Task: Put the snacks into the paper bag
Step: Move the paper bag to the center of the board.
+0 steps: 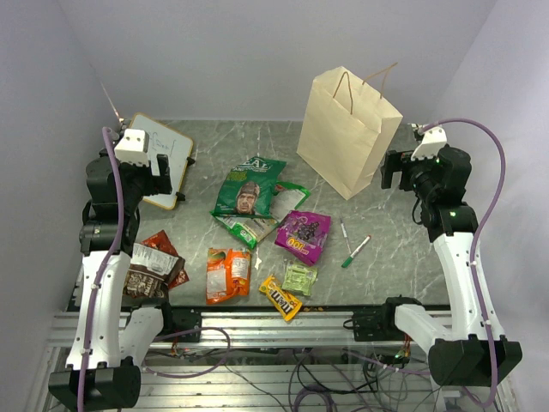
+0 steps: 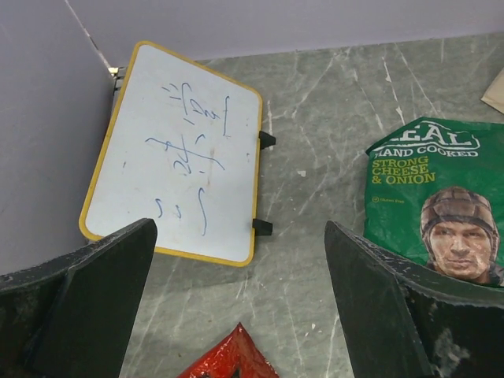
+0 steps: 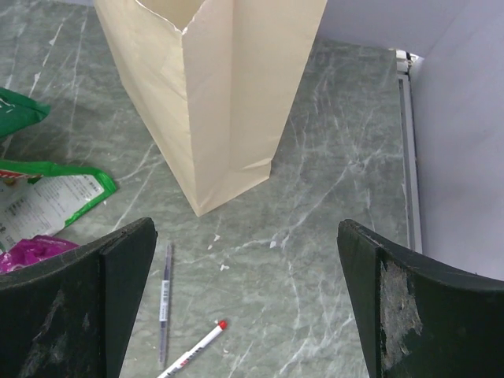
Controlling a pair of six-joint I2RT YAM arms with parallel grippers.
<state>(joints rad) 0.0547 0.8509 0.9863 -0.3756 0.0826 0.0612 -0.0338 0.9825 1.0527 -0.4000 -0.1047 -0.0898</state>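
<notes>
Nearest the arm bases, the yellow M&M's packet (image 1: 280, 298) and the pale green packet (image 1: 300, 278) are seen flat on the table (image 1: 386, 266), just beside each other; the pale packet's print is too small to read. The orange bag (image 1: 227, 275) is laid to their left. The brown bag (image 1: 147, 276) is partly masked by the left arm, and the red Doritos bag (image 1: 163, 249) is half covered by it; in the left wrist view only a red corner is caught at the bottom edge. Further back, the lower green bag (image 1: 257, 225) is overlapped by the upper green bag (image 1: 249, 189) and touched by the purple pouch (image 1: 303, 235). Two marker pens (image 1: 352, 245) are laid right of the pouch; one is cut off in the right wrist view. The paper bag (image 1: 347, 142) is stood upright at the far right, apart from all snacks; only a little of its inside is visible and its top is cropped in the right wrist view. The whiteboard (image 1: 163, 159) is set far left, one corner hidden by the arm. The left arm is raised with its wrist tipped down, and the left gripper (image 2: 240, 228) is held above the table with jaws wide apart, nothing held. The right gripper (image 3: 246, 228) is raised just right of the bag, jaws likewise spread and empty.
</notes>
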